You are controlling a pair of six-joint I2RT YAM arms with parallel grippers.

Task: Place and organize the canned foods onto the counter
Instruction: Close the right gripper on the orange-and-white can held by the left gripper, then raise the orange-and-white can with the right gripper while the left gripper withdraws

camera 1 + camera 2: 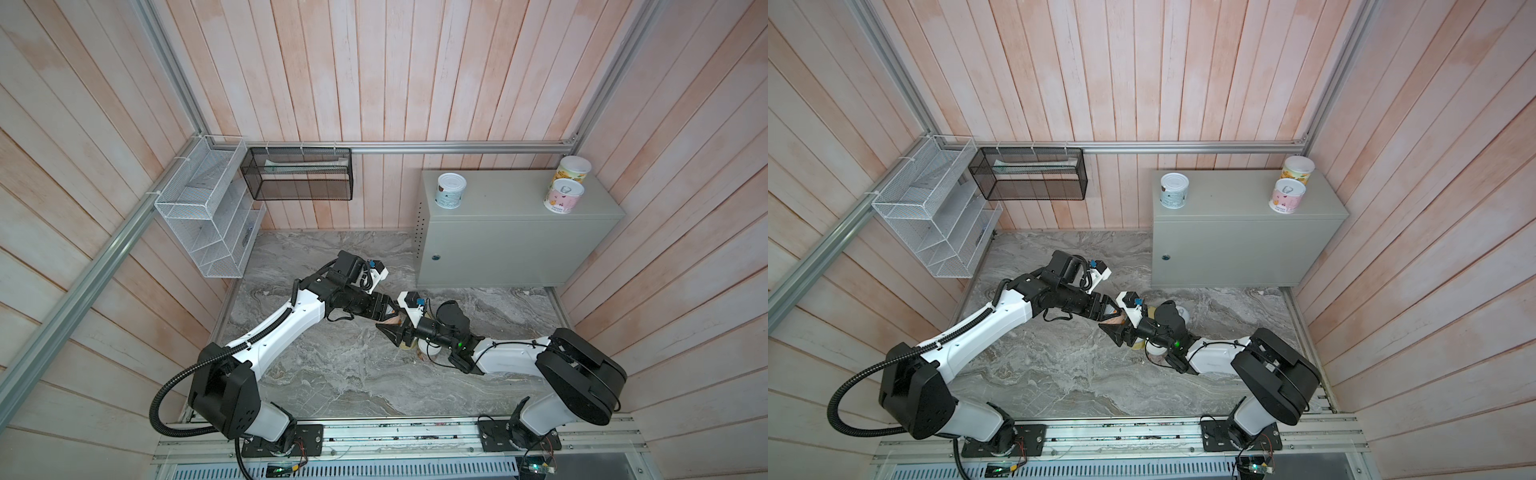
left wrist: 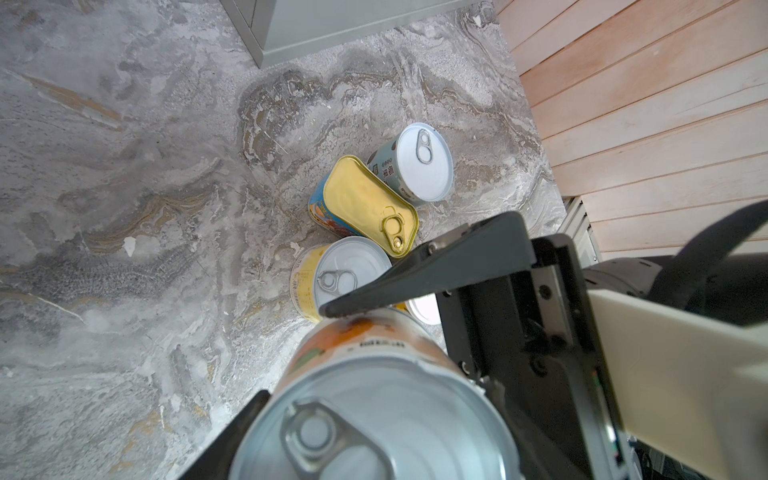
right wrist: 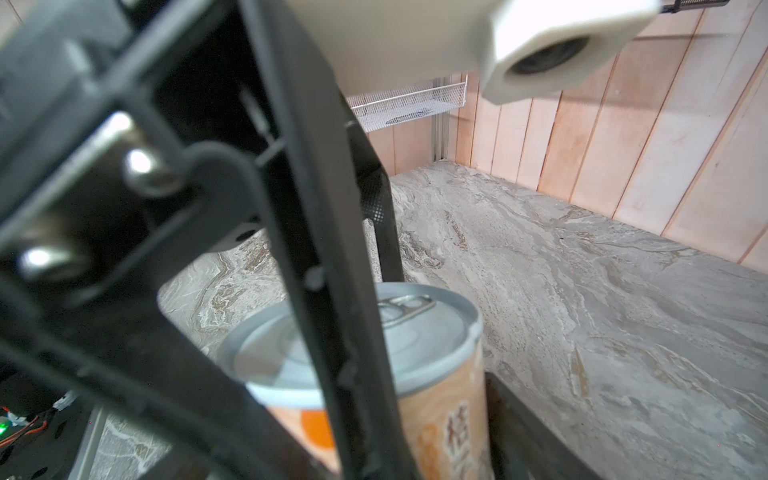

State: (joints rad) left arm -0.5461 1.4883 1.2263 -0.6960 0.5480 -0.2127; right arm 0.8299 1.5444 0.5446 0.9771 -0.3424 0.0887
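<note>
Handover, tin bound for table. Left claw (image 1: 390,311): spread wide, gripping orange tin (image 2: 374,415), held above marbled slab (image 1: 332,374). Right claw (image 1: 395,325): astride same tin from four o'clock, one finger (image 2: 415,278) at its wall; whether it grips cannot be told. Advice: right clamps fully before left frees. Table (image 1: 511,208): two o'clock, placed tins (image 1: 564,195) at its edges; bare middle suits.

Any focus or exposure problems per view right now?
Right wrist view: close black hardware badly defocused, orange can slightly soft. Left wrist view: that can's lid blurred, gold-topped tin sharp. Both top views: evenly lit, counter crisp.
</note>
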